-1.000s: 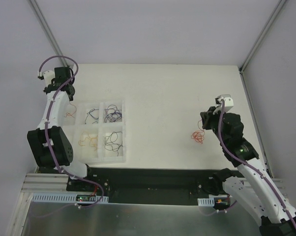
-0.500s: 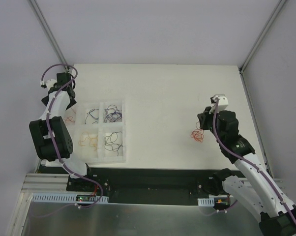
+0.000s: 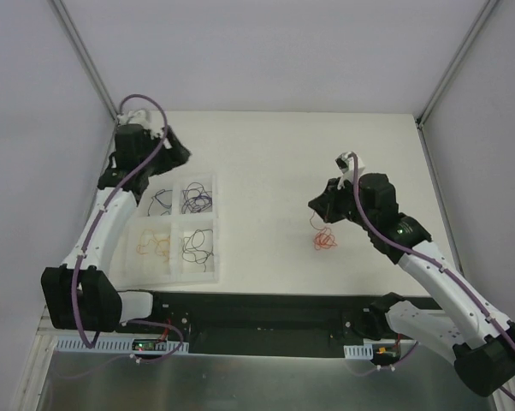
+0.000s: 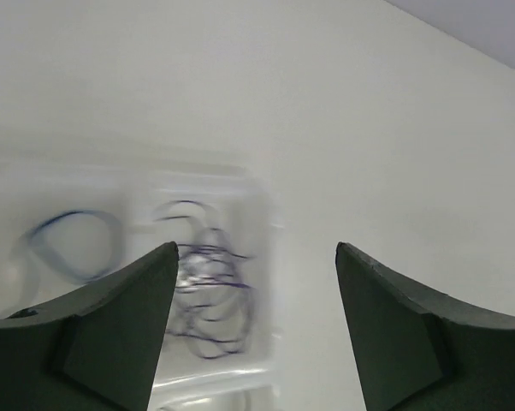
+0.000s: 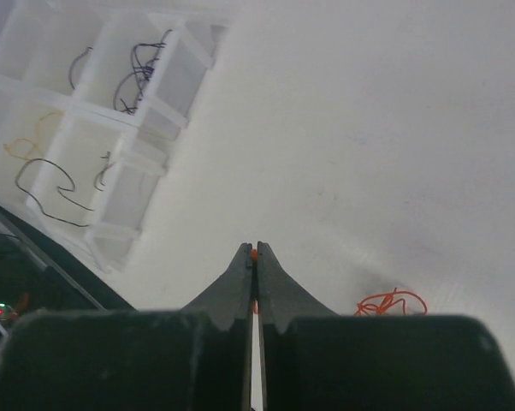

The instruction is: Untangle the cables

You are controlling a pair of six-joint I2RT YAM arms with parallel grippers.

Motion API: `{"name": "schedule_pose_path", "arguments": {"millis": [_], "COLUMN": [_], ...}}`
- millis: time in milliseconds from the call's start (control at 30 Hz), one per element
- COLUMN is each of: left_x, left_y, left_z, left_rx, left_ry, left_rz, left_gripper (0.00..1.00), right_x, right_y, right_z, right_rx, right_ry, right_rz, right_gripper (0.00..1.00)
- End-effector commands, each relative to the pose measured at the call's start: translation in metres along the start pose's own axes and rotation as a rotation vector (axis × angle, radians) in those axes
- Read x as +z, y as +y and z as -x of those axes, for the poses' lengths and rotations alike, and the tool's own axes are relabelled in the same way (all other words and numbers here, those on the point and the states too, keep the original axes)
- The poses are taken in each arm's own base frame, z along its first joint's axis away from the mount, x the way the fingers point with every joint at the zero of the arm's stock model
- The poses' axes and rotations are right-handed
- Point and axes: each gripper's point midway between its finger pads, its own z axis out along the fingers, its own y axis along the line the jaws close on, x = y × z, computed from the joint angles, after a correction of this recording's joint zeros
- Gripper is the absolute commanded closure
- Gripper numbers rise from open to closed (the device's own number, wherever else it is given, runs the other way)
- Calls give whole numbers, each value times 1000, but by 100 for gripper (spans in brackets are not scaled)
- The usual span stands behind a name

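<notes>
The red-orange cables [image 3: 324,239] lie as a small knot of curls right of the table's centre. My right gripper [image 3: 318,208] is just above them, shut, with one orange strand [image 5: 254,253] pinched at its tips; more orange curls [image 5: 393,302] show to the right of the fingers. My left gripper [image 3: 178,153] hovers open over the back edge of the white tray [image 3: 215,257], holding nothing. In the left wrist view its open gripper [image 4: 256,257] frames a compartment of purple cables [image 4: 208,295], blurred.
The tray has six compartments, which hold red-orange wires, dark blue wires [image 3: 159,199], purple wires [image 3: 196,201], orange wires [image 3: 153,247] and black wires [image 3: 196,244]. The right wrist view shows the same tray [image 5: 146,107] at the upper left. Grey walls close in the table's left and right.
My left gripper has opened and swung from the tray's left side to its back edge. My right gripper has moved left, dragging the red-orange knot with it.
</notes>
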Motion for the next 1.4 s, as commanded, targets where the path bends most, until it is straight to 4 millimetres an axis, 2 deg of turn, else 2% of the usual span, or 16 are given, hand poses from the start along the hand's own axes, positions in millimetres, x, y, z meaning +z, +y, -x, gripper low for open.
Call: {"name": "schedule_pose_path", "arguments": {"millis": [0,67,133,233,300,467,533,633,833,933,1067,1167,1233,1267,1300,1367], "left_x": [-72,-98,-118,-139,-149,-179,-187,-195,-194,-197,-198,-199,-200,-200,-202,-203], "left_y": [-172,-199,-215,-229,-234,-246,-249,-250,-255,-256,-256,-255,-254,-253,-253,-253], "left_z": [-60,-90,-118,-151,-164,-181,-186,-193,-196,-200,-203,-203,-202,-201,-200,-200], "left_rx": [220,268,325,414,449,435,447,463,445,446,468,503,515,519,524,526], "left_ry": [110,154,211,259,250,211,191,183,203,237,272,262,243,234,226,224], "left_rz": [-942,-1114,-1227,-1334,-1379,-1507,-1530,-1554,-1543,-1562,-1566,-1563,-1563,-1561,-1566,-1570], "left_gripper": [27,27,29,27,22,6,3,3,6,20,65,89,100,100,100,100], "right_x": [-11,-14,-16,-16,-17,-16,-18,-18,-18,-18,-22,-24,-25,-27,-29,-35], "right_y": [48,55,57,55,58,75,82,89,113,120,122,120,118,117,116,109], "right_z": [39,48,56,63,71,73,74,72,67,67,73,74,71,71,69,61], "right_rx": [200,278,356,488,561,719,737,744,749,752,735,709,693,675,639,519], "right_ry": [-101,-129,-165,-205,-234,-203,-196,-196,-171,-174,-190,-198,-196,-207,-211,-213], "right_rz": [181,205,211,202,219,327,358,363,423,439,446,430,419,419,418,397], "right_gripper": [100,100,100,100,100,100,100,100,100,100,100,100,100,100,91,61]}}
